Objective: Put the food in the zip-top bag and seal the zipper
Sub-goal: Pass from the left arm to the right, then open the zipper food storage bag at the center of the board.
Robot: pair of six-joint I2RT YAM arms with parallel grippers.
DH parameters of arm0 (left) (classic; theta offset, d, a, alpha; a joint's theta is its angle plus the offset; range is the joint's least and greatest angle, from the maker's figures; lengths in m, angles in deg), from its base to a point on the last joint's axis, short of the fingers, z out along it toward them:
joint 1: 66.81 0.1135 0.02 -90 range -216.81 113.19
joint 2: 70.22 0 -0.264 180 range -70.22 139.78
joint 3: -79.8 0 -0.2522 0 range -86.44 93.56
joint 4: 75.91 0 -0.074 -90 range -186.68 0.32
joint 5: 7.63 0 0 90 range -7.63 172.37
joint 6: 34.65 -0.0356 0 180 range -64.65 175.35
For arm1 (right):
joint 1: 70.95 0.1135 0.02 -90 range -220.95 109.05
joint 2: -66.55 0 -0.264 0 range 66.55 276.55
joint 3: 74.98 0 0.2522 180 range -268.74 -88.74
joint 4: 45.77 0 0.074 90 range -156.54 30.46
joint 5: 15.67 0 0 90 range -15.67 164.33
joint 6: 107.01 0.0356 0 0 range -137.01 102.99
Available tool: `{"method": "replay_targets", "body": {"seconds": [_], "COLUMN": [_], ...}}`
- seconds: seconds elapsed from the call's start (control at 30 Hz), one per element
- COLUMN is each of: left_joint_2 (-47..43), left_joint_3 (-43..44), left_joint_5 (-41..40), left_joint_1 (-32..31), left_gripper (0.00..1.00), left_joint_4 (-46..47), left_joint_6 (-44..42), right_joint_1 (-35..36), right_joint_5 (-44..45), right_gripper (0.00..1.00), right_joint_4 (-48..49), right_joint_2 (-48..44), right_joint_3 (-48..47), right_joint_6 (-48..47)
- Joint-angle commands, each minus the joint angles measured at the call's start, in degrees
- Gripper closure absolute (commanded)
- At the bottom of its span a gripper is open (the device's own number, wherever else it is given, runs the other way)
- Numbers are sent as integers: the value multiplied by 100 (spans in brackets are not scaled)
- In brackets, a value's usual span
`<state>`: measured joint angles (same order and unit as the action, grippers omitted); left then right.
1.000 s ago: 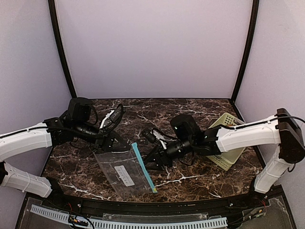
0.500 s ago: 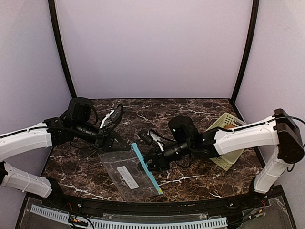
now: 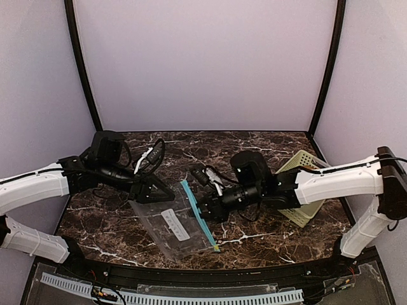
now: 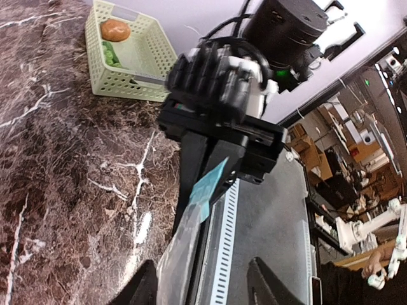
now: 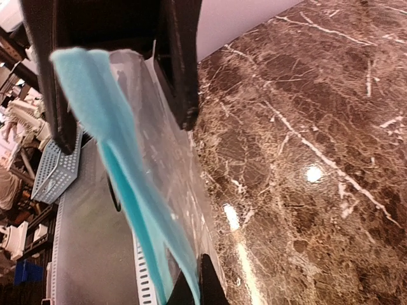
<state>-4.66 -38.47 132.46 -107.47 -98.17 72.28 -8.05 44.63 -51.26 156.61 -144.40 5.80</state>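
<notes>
The clear zip-top bag (image 3: 170,227) is held above the marble between both arms, and its teal zipper (image 3: 210,237) runs along the right edge. My right gripper (image 3: 202,205) is shut on the zipper (image 5: 121,165) near its far end and lifts that edge; its fingertips (image 5: 205,279) pinch the teal strip. My left gripper (image 3: 151,192) stands open at the bag's far left corner. The plastic (image 4: 175,260) rests loose between its fingers (image 4: 141,289). The food sits in the basket: a brown-orange oval (image 4: 115,29) and a green vegetable (image 4: 112,54).
The pale green slotted basket (image 3: 310,206) stands at the right, partly under my right arm. A perforated white rail (image 3: 191,297) runs along the table's near edge. Purple walls close in the back and both sides.
My right gripper moved onto the zipper edge and shut on it. My left gripper stayed open at the bag's corner. The bag shifted slightly to the right.
</notes>
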Motion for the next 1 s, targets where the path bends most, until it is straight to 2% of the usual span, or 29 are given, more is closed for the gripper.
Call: {"method": "replay_targets", "body": {"seconds": [0.0,0.03,0.07,0.2,0.3,0.43,0.53,0.6,0.8,0.97], "left_joint_2": [-284,-322,-403,-707,-849,-824,-611,-509,-296,129], "left_joint_3": [319,380,503,822,1004,1022,979,880,584,640], "left_joint_5": [-799,-948,-1315,-2441,-3004,-3231,-3533,-4013,-4882,-5593], "left_joint_1": [-12,-12,-12,-12,-9,-12,-11,-16,-339,-1036], "left_gripper": [40,29,22,15,11,11,14,16,19,19], "left_joint_4": [-281,-367,-414,-654,-850,-876,-848,-720,-111,165], "left_joint_6": [-217,-263,-297,-483,-598,-413,177,700,1630,2196], "right_joint_1": [19,17,9,-107,-365,-608,-636,-638,-630,-621], "right_joint_5": [974,1165,1400,2405,2682,3260,3908,4174,4066,3868], "right_gripper": [100,100,100,100,100,100,100,100,100,100], "right_joint_4": [-650,-794,-1103,-2188,-2785,-3423,-3997,-4205,-4171,-4015], "right_joint_2": [-462,-524,-586,-794,-994,-1188,-1063,-945,-713,-547], "right_joint_3": [-13,-26,-90,-350,-450,-630,-883,-1001,-1243,-1388], "right_joint_6": [54,72,90,163,213,337,494,689,1123,1315]}}
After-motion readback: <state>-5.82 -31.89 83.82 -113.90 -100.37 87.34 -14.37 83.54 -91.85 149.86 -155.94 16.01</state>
